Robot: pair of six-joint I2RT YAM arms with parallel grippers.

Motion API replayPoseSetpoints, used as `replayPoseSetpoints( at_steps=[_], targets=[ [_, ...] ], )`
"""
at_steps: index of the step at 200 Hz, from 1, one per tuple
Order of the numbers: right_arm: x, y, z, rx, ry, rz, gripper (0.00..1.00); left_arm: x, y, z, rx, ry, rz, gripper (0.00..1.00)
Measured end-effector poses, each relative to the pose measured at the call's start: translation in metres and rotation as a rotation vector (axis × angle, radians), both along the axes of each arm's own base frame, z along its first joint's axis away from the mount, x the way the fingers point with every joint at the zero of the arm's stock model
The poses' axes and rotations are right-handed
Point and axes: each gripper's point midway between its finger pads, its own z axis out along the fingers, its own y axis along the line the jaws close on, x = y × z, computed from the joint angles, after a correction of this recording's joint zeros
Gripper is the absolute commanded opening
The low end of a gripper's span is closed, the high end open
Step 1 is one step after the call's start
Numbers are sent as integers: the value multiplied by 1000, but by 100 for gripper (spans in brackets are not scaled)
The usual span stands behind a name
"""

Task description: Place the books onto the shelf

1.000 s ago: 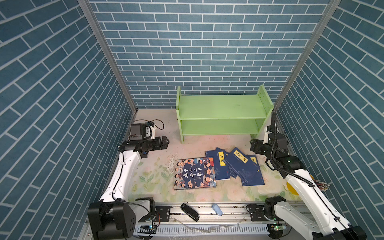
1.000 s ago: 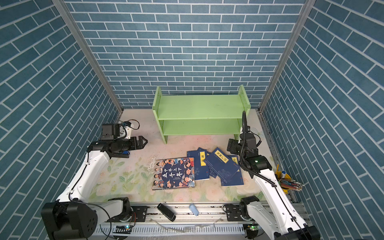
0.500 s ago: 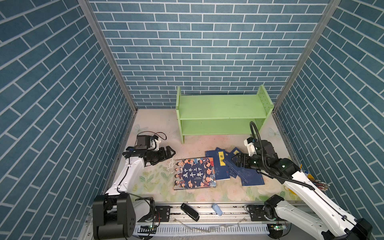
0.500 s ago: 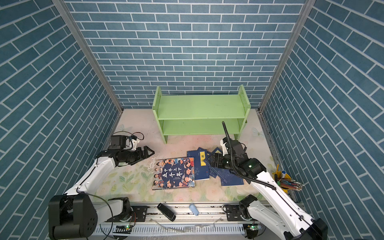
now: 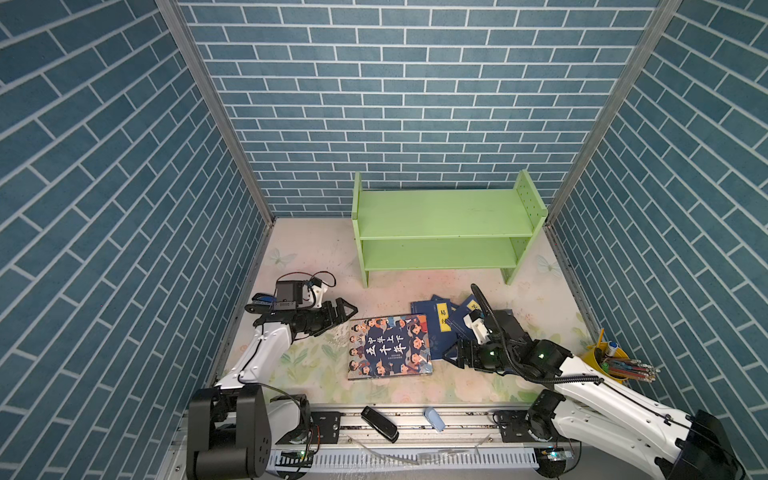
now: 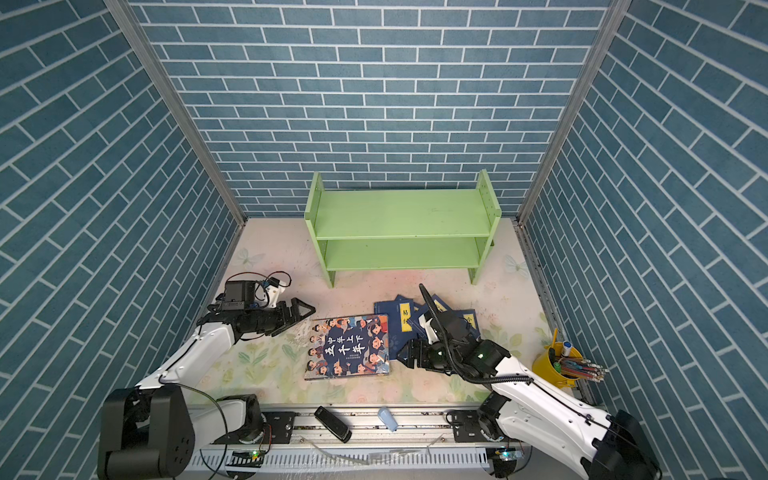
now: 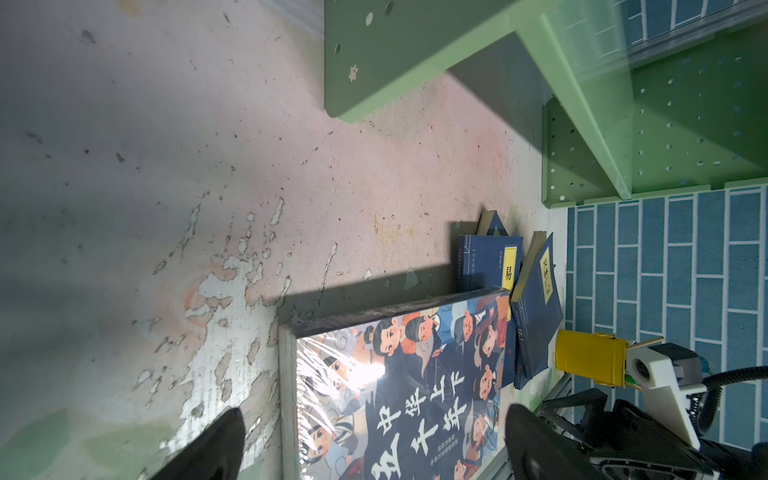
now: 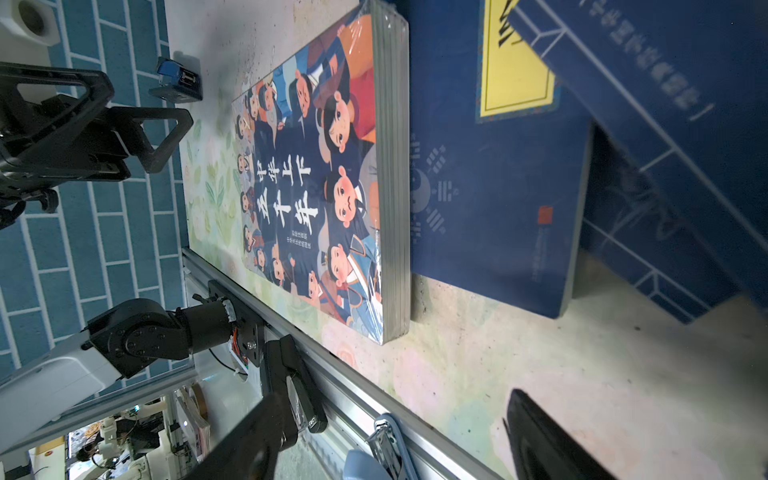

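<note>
The large book [image 5: 388,347] [image 6: 347,347] with cartoon figures lies flat on the floor mat, in front of the shelf. Several thin navy books [image 5: 440,320] [image 6: 401,318] are fanned out to its right, partly under my right arm. The light green shelf [image 5: 440,216] [image 6: 399,212] stands at the back with both tiers bare. My left gripper [image 5: 340,316] [image 7: 374,432] is open, just left of the large book's [image 7: 395,395] far left corner. My right gripper [image 5: 455,355] [image 8: 390,415] is open and low beside the large book's [image 8: 316,187] right edge, holding nothing.
A yellow cup of pencils [image 5: 602,361] stands at the right wall. A black stapler [image 5: 379,424] and a light blue one [image 5: 434,419] lie on the front rail. Brick-pattern walls close in the left, back and right sides.
Both arms have come down and inward to the large book. The left gripper came from the back left. The right one came from beside the shelf's right leg, over the navy books.
</note>
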Motion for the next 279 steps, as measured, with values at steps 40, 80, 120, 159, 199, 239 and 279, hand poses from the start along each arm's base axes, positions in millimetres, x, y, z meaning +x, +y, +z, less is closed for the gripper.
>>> replayPoseSetpoints(
  at_steps=[40, 80, 120, 159, 199, 239, 279],
  targets=[
    [-8, 6, -16, 38, 32, -10, 83, -4, -1, -14, 2, 50, -10, 98],
    [-11, 11, -25, 65, 56, -27, 84, -12, -8, -26, 12, 84, -40, 98],
    [-9, 19, -30, 78, 69, -37, 83, -19, -14, -43, 28, 143, -79, 92],
    [-8, 26, -40, 83, 90, -42, 83, -23, -15, -53, 30, 188, -86, 92],
    [-10, 33, -51, 101, 116, -46, 82, -27, -22, -54, 24, 193, -114, 92],
    [-6, 51, -51, 157, 117, -32, 81, -30, -30, -55, 12, 197, -144, 90],
    [-4, 68, -50, 210, 117, -15, 80, -35, -36, -56, 4, 202, -169, 83]
  ],
)
